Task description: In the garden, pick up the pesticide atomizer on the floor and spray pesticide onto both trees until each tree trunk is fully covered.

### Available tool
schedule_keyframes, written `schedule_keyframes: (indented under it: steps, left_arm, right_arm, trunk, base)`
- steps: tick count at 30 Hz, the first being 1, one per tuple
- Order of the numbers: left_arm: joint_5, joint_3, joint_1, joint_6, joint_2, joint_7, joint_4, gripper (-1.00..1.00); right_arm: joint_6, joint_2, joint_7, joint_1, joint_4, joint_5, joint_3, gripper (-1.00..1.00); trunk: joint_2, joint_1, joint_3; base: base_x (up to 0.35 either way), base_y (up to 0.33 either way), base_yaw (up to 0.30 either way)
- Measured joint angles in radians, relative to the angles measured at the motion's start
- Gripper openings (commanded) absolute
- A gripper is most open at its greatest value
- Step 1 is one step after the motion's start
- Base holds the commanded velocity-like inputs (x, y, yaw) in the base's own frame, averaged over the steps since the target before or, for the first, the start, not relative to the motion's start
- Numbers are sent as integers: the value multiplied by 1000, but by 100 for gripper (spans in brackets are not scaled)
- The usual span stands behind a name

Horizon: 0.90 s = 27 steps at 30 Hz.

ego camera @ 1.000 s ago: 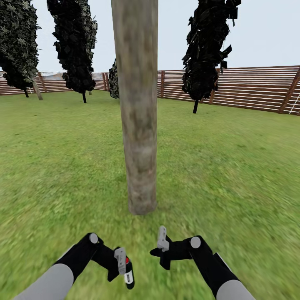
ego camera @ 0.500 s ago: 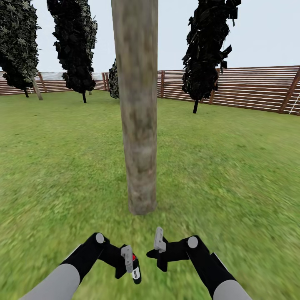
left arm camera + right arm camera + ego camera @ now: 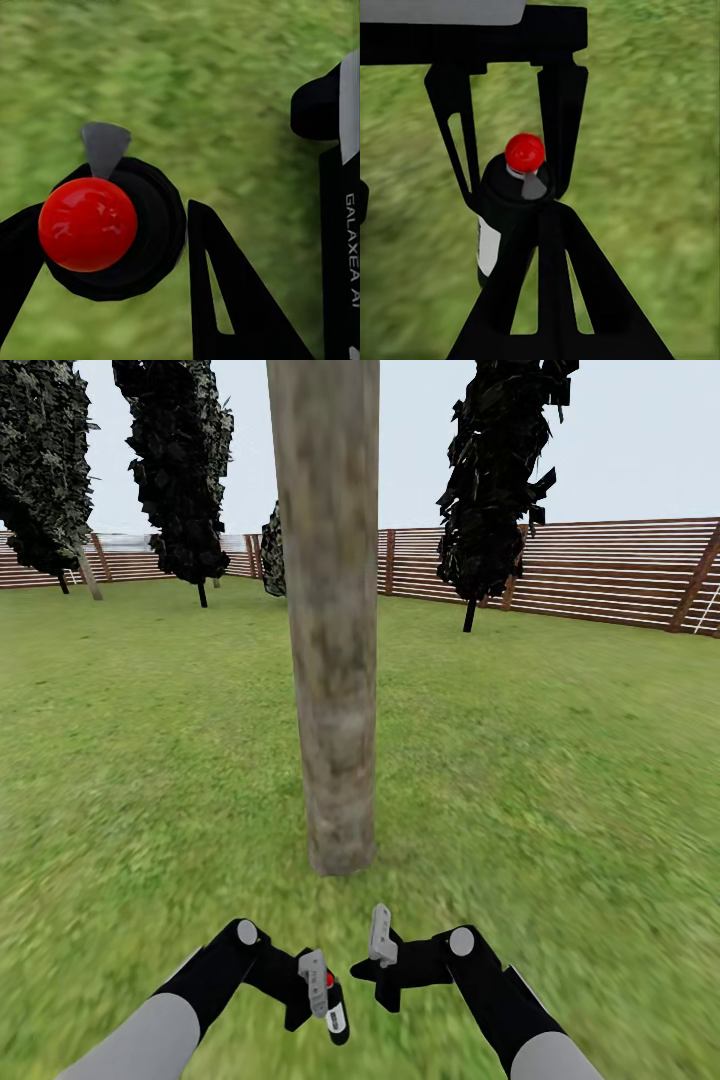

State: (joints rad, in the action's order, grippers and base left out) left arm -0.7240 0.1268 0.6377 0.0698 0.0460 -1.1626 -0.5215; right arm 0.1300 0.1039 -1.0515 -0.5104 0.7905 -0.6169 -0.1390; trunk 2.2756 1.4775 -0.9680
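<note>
A thick tree trunk (image 3: 335, 660) of mottled grey-brown bark rises from the grass straight ahead, its top out of frame. Just short of its base, my left gripper (image 3: 325, 1000) is shut on the pesticide atomizer (image 3: 337, 1017), a black bottle with a white label and a red cap (image 3: 88, 223). Its grey nozzle (image 3: 105, 146) sticks out beside the cap. In the right wrist view the bottle (image 3: 499, 225) sits between the left gripper's two black fingers (image 3: 559, 127). My right gripper (image 3: 365, 967) hangs close beside it, shut and holding nothing.
Green lawn (image 3: 560, 780) spreads all round. Thin-trunked trees with dark foliage (image 3: 180, 480) (image 3: 495, 480) stand further back before a brown slatted fence (image 3: 600, 575). A pale bare trunk (image 3: 90, 575) leans at the far back left.
My left gripper has carried the atomizer to the right, closer to my right gripper. The right gripper has shifted slightly left. The trunk and the view are unchanged.
</note>
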Motion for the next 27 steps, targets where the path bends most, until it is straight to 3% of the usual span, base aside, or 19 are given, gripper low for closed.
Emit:
schedule_keyframes:
  steps: [27]
  left_arm:
    - [2, 0, 0, 1, 42, -2, 1, -100]
  right_arm:
    - [-1, -1, 2, 0, 0, -6, 1, -100]
  trunk:
    - [0, 0, 0]
  base:
    - [0, 0, 0]
